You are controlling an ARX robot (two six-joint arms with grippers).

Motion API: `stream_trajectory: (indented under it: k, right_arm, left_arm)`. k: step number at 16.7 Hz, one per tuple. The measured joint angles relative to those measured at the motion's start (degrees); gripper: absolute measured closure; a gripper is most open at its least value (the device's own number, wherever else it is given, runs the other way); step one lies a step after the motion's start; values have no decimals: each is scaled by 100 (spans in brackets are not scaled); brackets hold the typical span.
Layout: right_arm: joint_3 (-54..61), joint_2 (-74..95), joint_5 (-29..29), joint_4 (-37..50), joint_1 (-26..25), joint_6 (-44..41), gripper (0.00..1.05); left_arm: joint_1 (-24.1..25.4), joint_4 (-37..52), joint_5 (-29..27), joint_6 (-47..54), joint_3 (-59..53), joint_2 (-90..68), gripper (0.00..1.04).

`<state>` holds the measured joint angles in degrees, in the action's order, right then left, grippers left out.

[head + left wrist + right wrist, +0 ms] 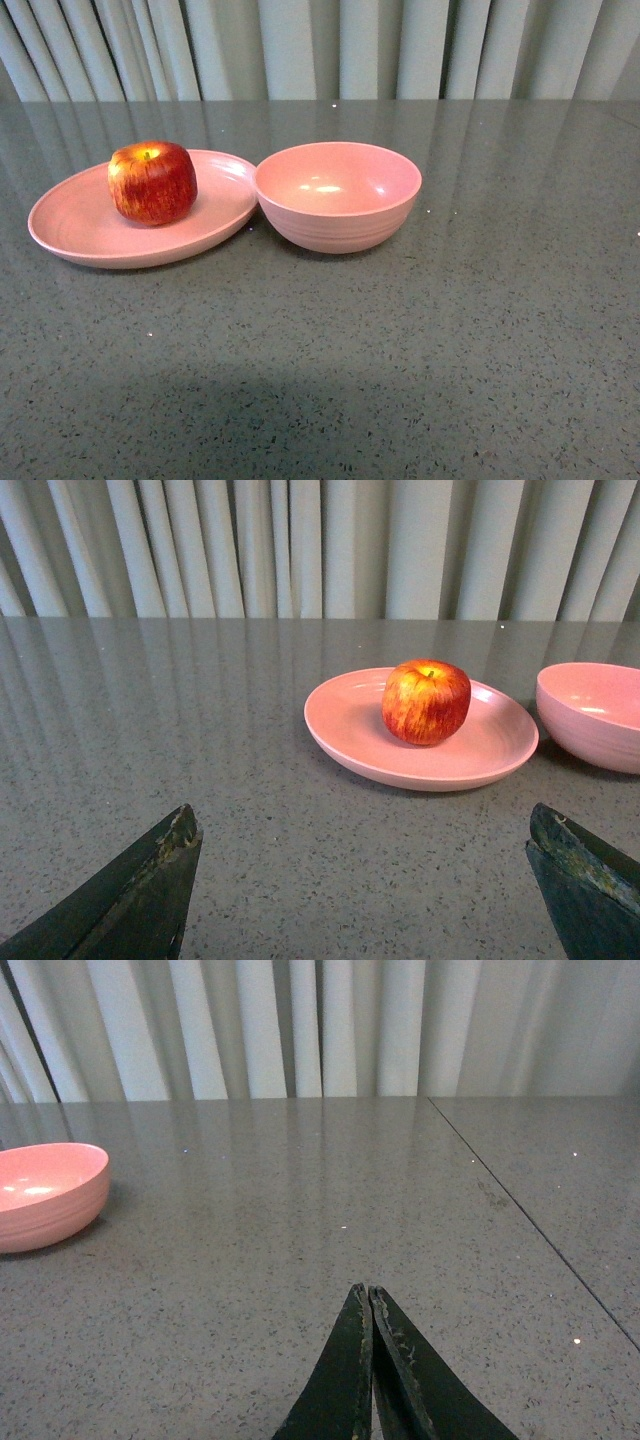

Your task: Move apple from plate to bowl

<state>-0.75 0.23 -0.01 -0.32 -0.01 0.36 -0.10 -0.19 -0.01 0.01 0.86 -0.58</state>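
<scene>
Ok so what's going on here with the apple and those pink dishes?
Nothing is being handled yet. The apple sits on the plate, and the empty bowl stands right beside it on the table. The left gripper is open and faces the apple from a distance. The right gripper is shut, holding nothing.

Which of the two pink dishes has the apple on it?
The wide, shallow plate on the left in the front view. The apple sits on it, while the deeper round bowl beside it is empty.
</scene>
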Motion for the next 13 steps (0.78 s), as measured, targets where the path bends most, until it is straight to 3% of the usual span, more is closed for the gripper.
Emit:
stream_trajectory:
  k: [2,4,9,11,13]
  right_arm:
    - [0,0,0,4,0,0,103]
    - [0,0,0,4,0,-2,78]
    - [0,0,0,4,0,-2,35]
    - [2,0,0,4,0,0,10]
    - [2,0,0,4,0,0,6]
  left_arm:
    - [0,0,0,0,0,0,7]
    - [0,0,-2,0,0,0,7]
    - [0,-2,0,0,0,0,7]
    - [0,0,0,0,0,0,7]
    - [0,-2,-2,0,0,0,7]
